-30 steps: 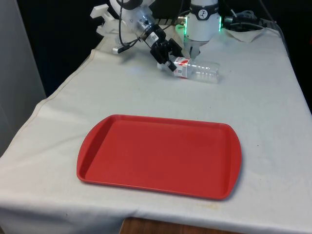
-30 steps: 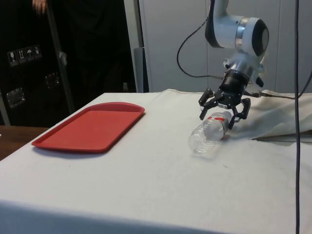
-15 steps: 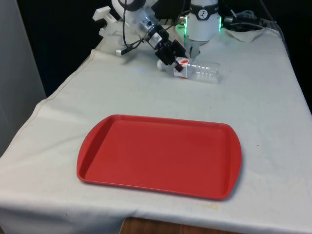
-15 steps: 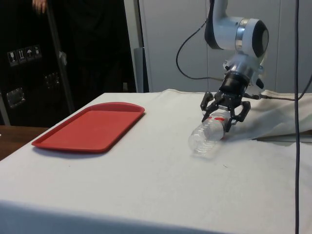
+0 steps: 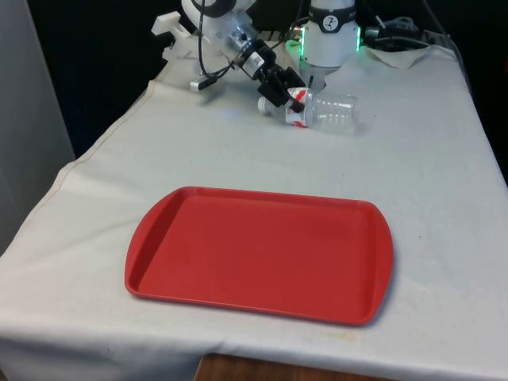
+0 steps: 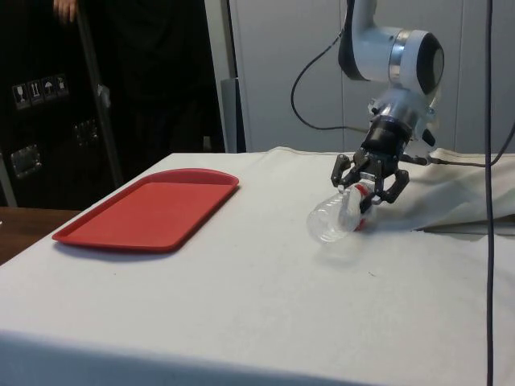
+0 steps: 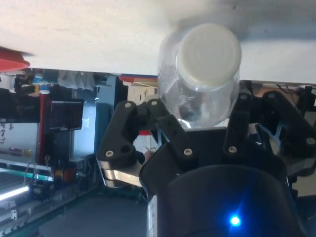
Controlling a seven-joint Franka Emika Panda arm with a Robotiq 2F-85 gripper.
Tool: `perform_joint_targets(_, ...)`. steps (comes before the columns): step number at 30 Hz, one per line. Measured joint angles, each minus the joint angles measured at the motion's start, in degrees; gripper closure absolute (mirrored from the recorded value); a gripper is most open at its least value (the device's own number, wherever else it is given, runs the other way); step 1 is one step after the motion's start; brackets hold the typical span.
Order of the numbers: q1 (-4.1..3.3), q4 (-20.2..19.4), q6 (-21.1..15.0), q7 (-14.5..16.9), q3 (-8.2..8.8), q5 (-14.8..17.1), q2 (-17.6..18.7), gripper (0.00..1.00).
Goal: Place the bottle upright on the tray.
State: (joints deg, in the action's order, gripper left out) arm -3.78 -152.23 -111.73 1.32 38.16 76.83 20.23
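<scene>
A clear plastic bottle (image 5: 327, 110) with a white cap and a red-and-white label lies on its side on the white cloth at the far end of the table. My gripper (image 5: 290, 100) is shut on its middle, the fingers (image 7: 157, 116) pressing both sides at the label. In the side view the bottle (image 6: 331, 219) tilts, its base raised a little off the cloth and towards the tray. The red tray (image 5: 262, 254) lies flat near the table's front edge, well apart from the bottle, and its rim (image 6: 96, 240) shows at the side view's left.
Crumpled cloth and cables (image 5: 401, 44) lie at the far right corner. A person in dark clothes (image 6: 121, 80) stands beyond the tray's end of the table. White cloth (image 5: 238, 159) stretches between bottle and tray.
The gripper's fingers have closed from wide open onto the bottle's labelled middle. The bottle has shifted slightly and its base has risen a little.
</scene>
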Motion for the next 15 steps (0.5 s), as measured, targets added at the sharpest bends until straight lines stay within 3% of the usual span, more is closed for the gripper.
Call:
perform_joint_targets(5, 0.0, 0.4, -0.11, -0.4, 0.0, 0.0, -0.23, 0.86)
perform_joint_targets(15, -0.8, 1.43, -2.35, -3.9, -0.23, -0.46, -3.78, 0.86)
